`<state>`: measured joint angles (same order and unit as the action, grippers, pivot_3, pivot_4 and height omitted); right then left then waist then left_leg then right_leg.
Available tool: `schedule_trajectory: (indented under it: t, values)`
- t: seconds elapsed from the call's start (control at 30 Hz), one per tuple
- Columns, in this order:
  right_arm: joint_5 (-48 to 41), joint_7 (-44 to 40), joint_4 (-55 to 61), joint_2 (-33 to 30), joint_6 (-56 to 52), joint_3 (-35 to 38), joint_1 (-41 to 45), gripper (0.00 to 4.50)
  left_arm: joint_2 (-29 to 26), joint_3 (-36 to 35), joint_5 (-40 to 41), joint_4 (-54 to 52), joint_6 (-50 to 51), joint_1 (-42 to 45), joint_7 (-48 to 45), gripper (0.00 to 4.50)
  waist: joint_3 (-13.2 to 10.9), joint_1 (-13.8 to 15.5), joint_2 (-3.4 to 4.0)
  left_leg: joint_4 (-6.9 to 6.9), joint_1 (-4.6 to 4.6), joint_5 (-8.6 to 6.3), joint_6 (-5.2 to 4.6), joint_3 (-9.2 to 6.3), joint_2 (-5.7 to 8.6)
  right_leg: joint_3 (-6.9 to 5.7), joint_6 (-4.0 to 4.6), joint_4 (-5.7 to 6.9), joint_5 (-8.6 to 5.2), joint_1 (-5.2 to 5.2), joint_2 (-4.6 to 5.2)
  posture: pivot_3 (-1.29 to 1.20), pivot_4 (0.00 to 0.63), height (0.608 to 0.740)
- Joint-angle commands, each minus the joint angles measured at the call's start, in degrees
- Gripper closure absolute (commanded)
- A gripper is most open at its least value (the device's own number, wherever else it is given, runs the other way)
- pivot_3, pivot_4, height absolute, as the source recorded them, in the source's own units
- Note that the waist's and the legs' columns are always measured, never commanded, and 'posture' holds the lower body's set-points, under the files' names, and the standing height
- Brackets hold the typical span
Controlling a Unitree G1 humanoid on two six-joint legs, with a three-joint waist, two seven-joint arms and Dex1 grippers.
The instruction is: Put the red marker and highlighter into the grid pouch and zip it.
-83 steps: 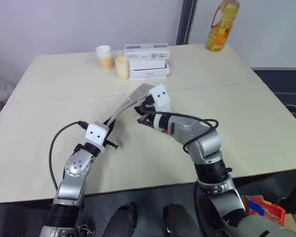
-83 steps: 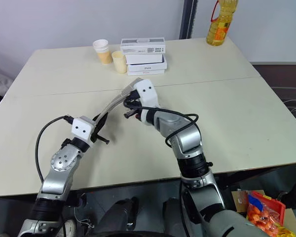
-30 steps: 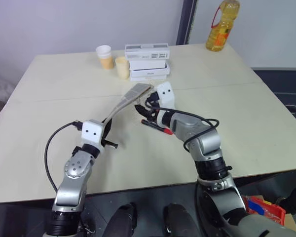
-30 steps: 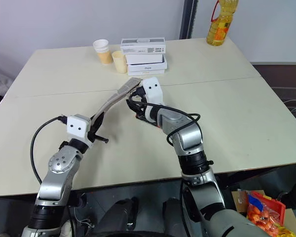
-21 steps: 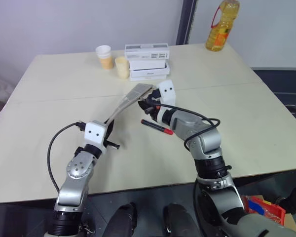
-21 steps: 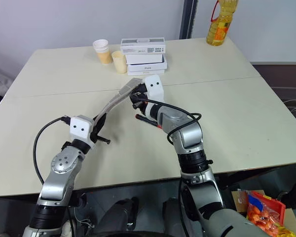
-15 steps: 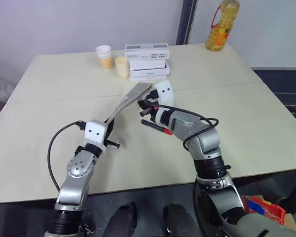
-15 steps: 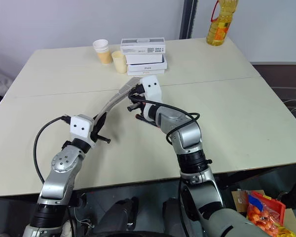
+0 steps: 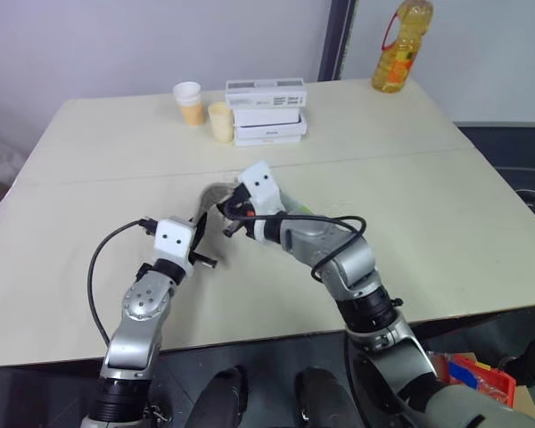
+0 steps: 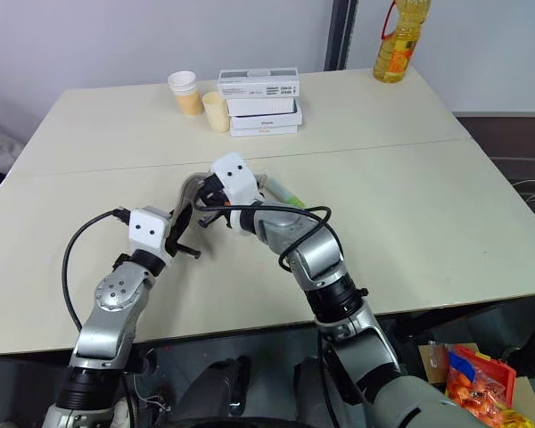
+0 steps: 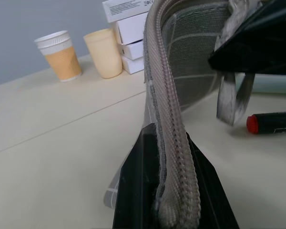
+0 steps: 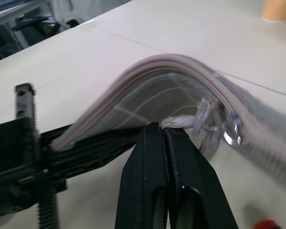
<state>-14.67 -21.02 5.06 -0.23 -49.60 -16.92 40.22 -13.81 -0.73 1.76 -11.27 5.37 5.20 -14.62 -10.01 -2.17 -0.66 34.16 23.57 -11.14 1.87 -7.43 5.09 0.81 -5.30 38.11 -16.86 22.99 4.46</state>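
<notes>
We see L gripper (image 11: 174, 200) clamped on grid pouch (image 11: 190, 71) edge, R gripper (image 12: 164, 138) pinching its pull tab (image 12: 181, 121) (red marker (image 11: 271, 122) just beyond).

The red marker (image 11: 271, 123) is cut off by the picture's edge.

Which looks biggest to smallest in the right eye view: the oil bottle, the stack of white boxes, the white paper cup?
1. Stack of white boxes, the broadest.
2. Oil bottle, tall but narrow, its top cut off by the picture's edge.
3. White paper cup, the smallest.
All stand at the table's far side, so nearness hardly skews this.
</notes>
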Motion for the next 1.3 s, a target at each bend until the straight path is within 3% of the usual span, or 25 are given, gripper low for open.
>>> schedule_trajectory:
  t: [0.03, 0.27, 0.37, 0.53, 0.63, 0.83, 1.07, 1.23, 1.3]
  values:
    - [-0.52, -1.89, 3.68, 1.11, 1.00, -2.52, 0.63, 4.44, 0.32, 0.62, -0.15, -1.27, -1.63, 0.99, -0.03, 4.50, 0.00, -0.01, 0.00, 0.00, 0.00, 0.00, 0.00, 0.00, 0.00, 0.00, 0.00, 0.00, 0.00, 0.00, 0.00, 0.00, 0.150, 0.740]
    - [1.03, -2.45, 4.21, -1.62, 2.06, -2.06, 0.60, 4.44, -0.06, -0.57, -0.35, -1.01, -1.95, 0.70, 0.37, 4.50, 0.00, 0.09, 0.00, 0.00, 0.00, 0.00, 0.00, 0.00, 0.00, 0.00, 0.00, 0.00, 0.00, 0.00, 0.00, 0.00, 0.150, 0.740]
    - [-0.05, -3.56, 4.89, -4.06, 1.51, 0.67, -0.12, 3.60, -0.36, -1.49, -0.42, -0.65, -2.00, 1.02, 0.94, 4.50, 0.00, 0.15, 0.00, 0.01, 0.00, 0.00, 0.00, 0.00, 0.01, -0.01, 0.00, -0.01, 0.00, -0.01, 0.01, 0.00, 0.150, 0.740]
    - [2.41, -2.49, 4.99, -7.42, 4.66, 2.43, -0.89, 1.07, -2.17, -3.32, -3.99, 0.80, -2.33, 2.26, 4.71, 4.50, 0.00, 0.14, 0.00, 0.01, 0.00, 0.00, 0.00, 0.00, 0.01, -0.01, 0.00, -0.01, 0.00, -0.01, 0.01, 0.00, 0.150, 0.740]
    - [2.52, -2.92, 5.64, -8.51, 5.39, 2.70, -1.67, 1.07, -5.20, -3.97, -8.41, 3.19, -1.27, 3.50, 7.46, 4.50, 0.00, -0.13, -0.01, 0.00, 0.00, 0.00, 0.00, -0.01, -0.01, -0.01, 0.00, 0.01, 0.00, 0.01, -0.03, 0.00, 0.150, 0.740]
    - [3.90, -3.17, 5.64, -8.87, 6.88, 0.82, -2.68, 1.07, -9.25, 0.92, -13.26, 3.96, 1.18, 3.17, 3.88, 4.50, 0.00, -0.02, -0.01, -0.02, 0.00, 0.00, 0.00, 0.01, 0.01, 0.00, -0.01, -0.02, 0.00, 0.01, -0.01, 0.00, 0.150, 0.740]
    - [1.47, -3.91, 6.64, -5.92, 6.08, 1.36, -3.48, 1.07, -8.76, 2.55, -15.29, 1.97, 0.12, 2.44, 4.38, 4.50, 0.00, -0.03, -0.01, -0.02, 0.00, 0.00, 0.00, -0.02, 0.00, 0.00, -0.01, 0.00, 0.00, 0.02, 0.00, 0.00, 0.150, 0.740]
    - [13.61, -6.37, 5.86, -12.53, 23.27, -7.69, -1.97, 1.07, -8.04, 3.61, -14.92, 0.24, -1.56, 1.68, 3.00, 4.50, -0.01, 0.08, 0.00, -0.02, 0.00, 0.00, 0.00, 0.00, 0.02, -0.01, -0.01, -0.03, 0.00, 0.01, 0.02, 0.00, 0.150, 0.740]
    - [22.97, -6.33, 2.82, -16.98, 32.60, -13.77, -0.55, 1.07, -8.07, 4.46, -14.24, -0.76, -2.56, 1.51, 1.61, 4.50, -0.01, 0.10, -0.01, -0.02, 0.00, 0.00, 0.00, 0.00, 0.02, -0.02, -0.01, -0.03, 0.00, 0.01, 0.02, 0.00, 0.150, 0.740]
